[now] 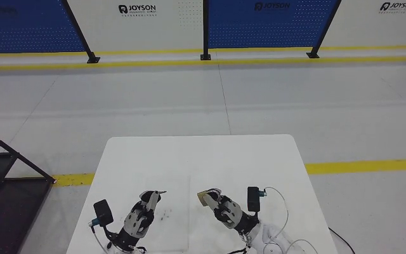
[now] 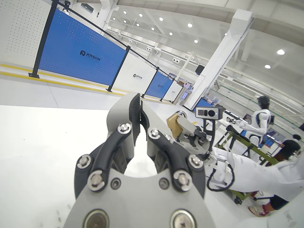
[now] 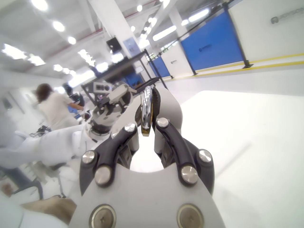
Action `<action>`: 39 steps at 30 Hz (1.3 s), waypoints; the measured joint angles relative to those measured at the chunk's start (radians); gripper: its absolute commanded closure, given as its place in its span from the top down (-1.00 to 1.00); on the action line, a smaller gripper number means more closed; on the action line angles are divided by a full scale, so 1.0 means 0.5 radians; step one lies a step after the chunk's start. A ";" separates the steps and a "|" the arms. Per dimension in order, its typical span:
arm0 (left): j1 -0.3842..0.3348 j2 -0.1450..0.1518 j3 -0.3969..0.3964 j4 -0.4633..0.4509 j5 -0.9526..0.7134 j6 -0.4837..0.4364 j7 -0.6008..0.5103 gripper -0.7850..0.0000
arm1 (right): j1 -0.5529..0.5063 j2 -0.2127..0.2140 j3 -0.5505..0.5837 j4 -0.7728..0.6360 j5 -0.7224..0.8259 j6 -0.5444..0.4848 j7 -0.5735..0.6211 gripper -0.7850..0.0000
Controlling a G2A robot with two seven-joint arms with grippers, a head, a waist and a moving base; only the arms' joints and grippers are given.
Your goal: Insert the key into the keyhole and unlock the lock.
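Left pincer (image 2: 138,104) clamps tight on the key (image 3: 132,90); right pincer (image 3: 150,96) squeezes the brass lock (image 3: 146,112), the two held apart over the counter (image 1: 203,159).

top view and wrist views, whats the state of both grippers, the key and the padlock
left gripper: shut on the small silver key
small silver key: gripped, tip sticking out, not in the keyhole
right gripper: shut on the brass padlock with a silver shackle
brass padlock: gripped, apart from the key; locked or unlocked cannot be told
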 measured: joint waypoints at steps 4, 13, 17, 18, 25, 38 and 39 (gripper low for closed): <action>0.000 0.000 -0.001 0.000 0.003 -0.001 0.001 -1.00 | -0.001 0.000 0.000 -0.001 -0.003 0.033 -0.001 -1.00; 0.000 0.000 0.000 0.000 0.002 -0.001 0.001 -1.00 | -0.001 -0.001 -0.004 -0.002 0.002 0.032 0.002 -1.00; -0.043 -0.009 0.080 -0.007 -0.088 -0.013 -0.014 -1.00 | 0.013 -0.017 -0.071 -0.007 0.201 -0.057 -0.031 -1.00; -0.050 -0.013 0.112 0.006 -0.114 -0.041 0.014 -1.00 | 0.019 -0.025 -0.094 0.001 0.245 -0.075 -0.067 -1.00; -0.123 -0.058 0.396 0.178 -0.279 -0.320 0.377 -1.00 | 0.115 -0.117 -0.350 0.146 0.459 -0.236 -0.395 -1.00; -0.263 -0.137 0.695 0.385 -0.067 -0.458 0.851 -1.00 | 0.233 -0.258 -0.539 0.396 0.364 -0.365 -0.797 -1.00; -0.269 -0.140 0.704 0.392 -0.054 -0.454 0.858 -1.00 | 0.236 -0.264 -0.540 0.409 0.341 -0.361 -0.819 -1.00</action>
